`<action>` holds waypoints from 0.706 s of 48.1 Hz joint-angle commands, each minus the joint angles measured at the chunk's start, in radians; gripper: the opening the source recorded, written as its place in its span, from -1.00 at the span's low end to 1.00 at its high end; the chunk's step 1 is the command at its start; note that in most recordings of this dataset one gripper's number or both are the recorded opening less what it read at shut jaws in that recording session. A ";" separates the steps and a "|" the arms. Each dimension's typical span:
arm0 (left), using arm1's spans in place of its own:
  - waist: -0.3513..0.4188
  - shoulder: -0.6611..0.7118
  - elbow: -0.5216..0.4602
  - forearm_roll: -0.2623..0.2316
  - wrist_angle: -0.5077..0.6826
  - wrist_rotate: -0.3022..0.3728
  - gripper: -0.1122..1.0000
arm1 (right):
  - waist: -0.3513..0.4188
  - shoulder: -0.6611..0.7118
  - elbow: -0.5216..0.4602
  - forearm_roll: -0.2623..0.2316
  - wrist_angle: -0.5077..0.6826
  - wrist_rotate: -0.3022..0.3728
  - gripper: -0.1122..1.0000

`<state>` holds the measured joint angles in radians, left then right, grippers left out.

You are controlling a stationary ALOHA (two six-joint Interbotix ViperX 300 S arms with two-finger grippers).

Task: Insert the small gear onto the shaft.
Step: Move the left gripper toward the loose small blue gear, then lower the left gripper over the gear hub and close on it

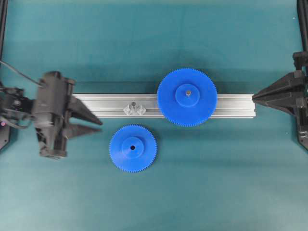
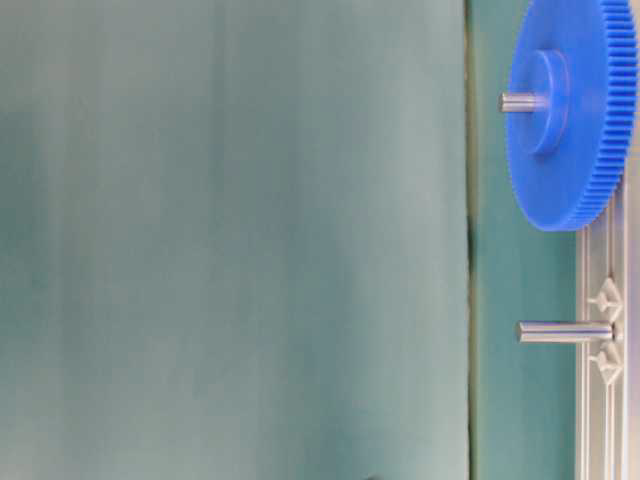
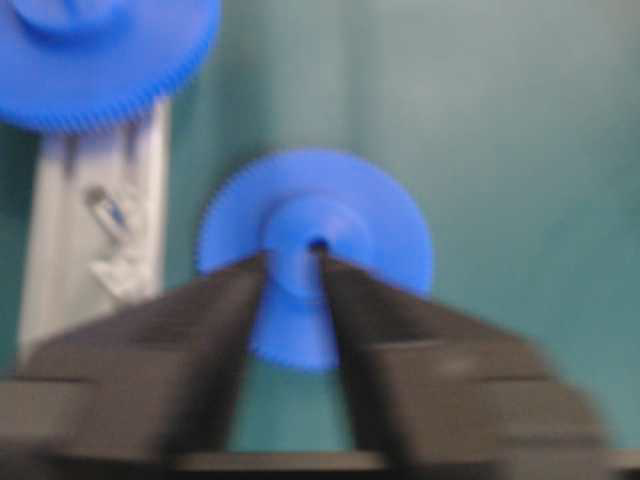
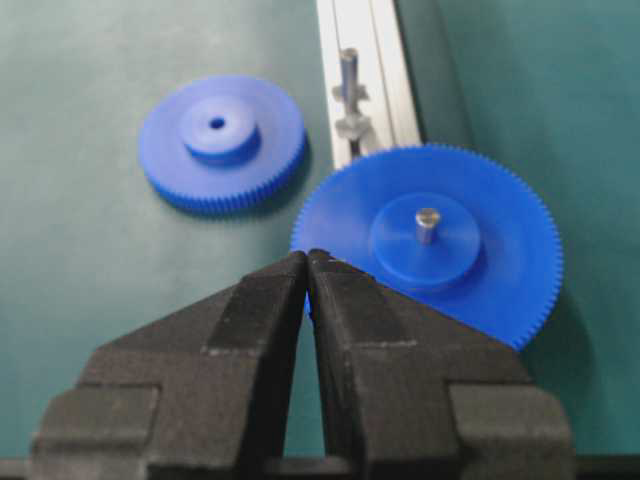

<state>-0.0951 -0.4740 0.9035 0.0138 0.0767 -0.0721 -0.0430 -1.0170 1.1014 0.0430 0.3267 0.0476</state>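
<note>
The small gear (image 1: 133,148) lies flat on the green mat in front of the rail, with its hub and dark hole facing up. It also shows in both wrist views (image 3: 380,215) (image 4: 222,140). The shaft (image 1: 134,107) stands bare on its shiny bracket on the rail, and shows as a thin pin (image 2: 560,331) (image 4: 348,72). My left gripper (image 1: 100,126) is open just left of the small gear and holds nothing. In its own blurred view the gripper (image 3: 292,258) points at the gear's hub. My right gripper (image 1: 253,96) (image 4: 307,256) is shut and empty at the rail's right end.
The larger blue gear (image 1: 186,97) (image 4: 480,230) (image 2: 570,110) sits on its own pin on the aluminium rail (image 1: 106,105), right of the shaft. Green mat lies all around. Dark frame posts stand at the left and right edges.
</note>
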 commanded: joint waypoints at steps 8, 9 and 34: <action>-0.006 0.098 -0.074 0.000 0.002 -0.021 0.70 | -0.017 -0.009 -0.011 -0.003 0.002 0.008 -0.42; -0.006 0.107 -0.077 0.002 0.005 -0.023 0.75 | -0.020 -0.012 -0.009 -0.003 0.002 0.008 -0.42; -0.041 0.376 -0.253 0.002 0.129 -0.028 0.75 | -0.020 -0.029 0.002 -0.003 0.081 0.009 -0.42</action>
<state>-0.1166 -0.1181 0.6964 0.0138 0.1933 -0.0997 -0.0614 -1.0508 1.1106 0.0414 0.4111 0.0476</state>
